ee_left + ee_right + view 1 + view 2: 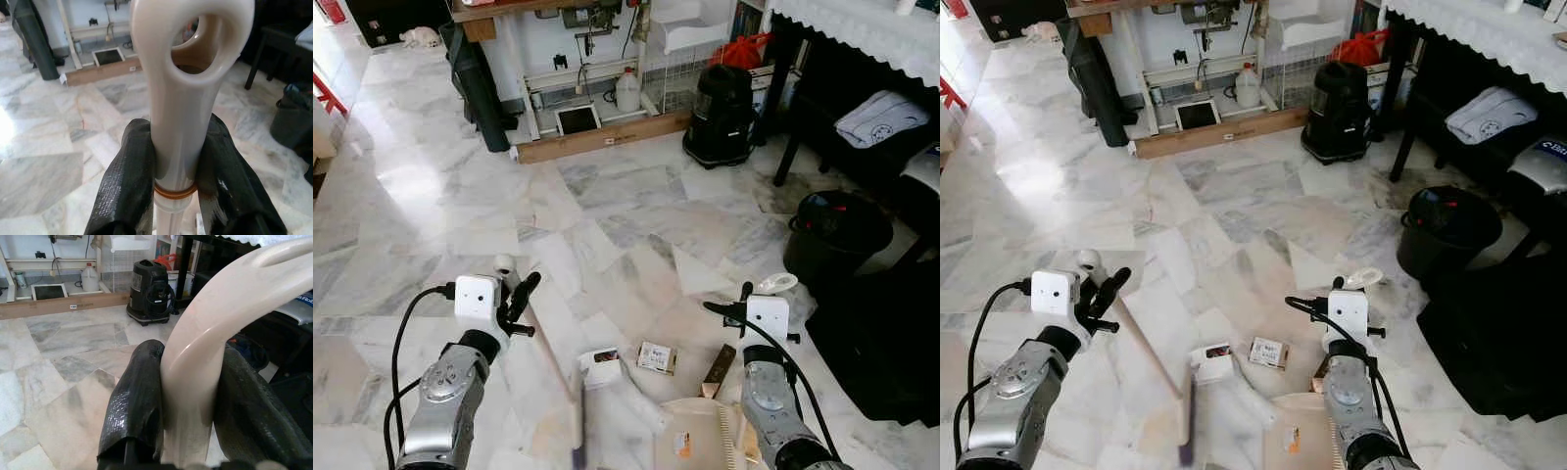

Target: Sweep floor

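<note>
My left gripper [516, 297] is shut on the cream broom handle [540, 338], just below its looped end [188, 73]. The black fingers [126, 181] clamp it from both sides. The handle slants down to the brush [577, 431] on the marble floor. My right gripper [736, 309] is shut on the cream dustpan handle [205, 357], and the dustpan [700, 436] lies on the floor below it. In front of the pan lie a small white box [600, 367], a little carton [657, 356] and a brown strip [718, 370].
A black bucket [837, 235] and a dark mat [881, 352] are on the right. A black canister [720, 113] stands by the cloth-covered table [862, 29]. A wooden plank [602, 135] and a jug [627, 90] sit at the far wall.
</note>
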Controlling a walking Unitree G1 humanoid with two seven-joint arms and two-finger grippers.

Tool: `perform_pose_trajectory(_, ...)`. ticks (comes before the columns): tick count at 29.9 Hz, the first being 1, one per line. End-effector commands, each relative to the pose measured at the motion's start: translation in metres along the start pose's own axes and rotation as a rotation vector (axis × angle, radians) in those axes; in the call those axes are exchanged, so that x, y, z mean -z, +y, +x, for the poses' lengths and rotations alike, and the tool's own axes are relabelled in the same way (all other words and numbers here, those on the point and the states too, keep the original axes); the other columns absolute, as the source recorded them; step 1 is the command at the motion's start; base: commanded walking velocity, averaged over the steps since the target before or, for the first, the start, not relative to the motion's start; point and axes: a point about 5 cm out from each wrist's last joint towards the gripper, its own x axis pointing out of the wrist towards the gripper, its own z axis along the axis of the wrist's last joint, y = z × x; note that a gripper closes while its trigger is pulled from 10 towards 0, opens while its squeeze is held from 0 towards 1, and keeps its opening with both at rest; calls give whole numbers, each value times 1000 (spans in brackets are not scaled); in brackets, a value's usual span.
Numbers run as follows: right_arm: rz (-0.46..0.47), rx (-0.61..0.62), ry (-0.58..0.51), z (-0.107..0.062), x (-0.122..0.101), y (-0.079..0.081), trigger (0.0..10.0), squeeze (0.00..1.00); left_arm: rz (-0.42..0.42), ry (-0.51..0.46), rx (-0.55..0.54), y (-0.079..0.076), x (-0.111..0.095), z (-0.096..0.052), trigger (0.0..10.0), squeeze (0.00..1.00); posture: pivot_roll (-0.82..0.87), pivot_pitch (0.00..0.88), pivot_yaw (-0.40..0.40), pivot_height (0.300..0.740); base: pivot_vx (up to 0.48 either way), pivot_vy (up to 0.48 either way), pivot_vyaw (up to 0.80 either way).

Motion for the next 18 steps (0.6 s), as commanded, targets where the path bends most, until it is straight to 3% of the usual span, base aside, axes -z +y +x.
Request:
perform_pose_trajectory(1,-26,-9,28,-3,6,-2,10000,0,62,-154,-13,4,-36,7,10000,0,183,81,61,740,0,0,0)
perform_pose_trajectory(3,-26,-9,29,-3,6,-2,10000,0,101,-178,21,-2,-43,11,10000,0,183,81,61,740,0,0,0)
perform_pose_trajectory(7,-24,-11,29,-3,6,-1,10000,0,104,-167,106,-15,-43,14,10000,0,181,80,63,740,0,0,0)
perform_pose_trajectory(15,-25,-5,28,-3,7,-3,10000,0,69,-135,139,-19,-34,14,10000,0,178,81,63,740,0,0,0)
perform_pose_trajectory(18,-26,-4,28,-3,7,-3,10000,0,53,-64,158,-19,-18,13,10000,0,168,79,63,740,0,0,0)
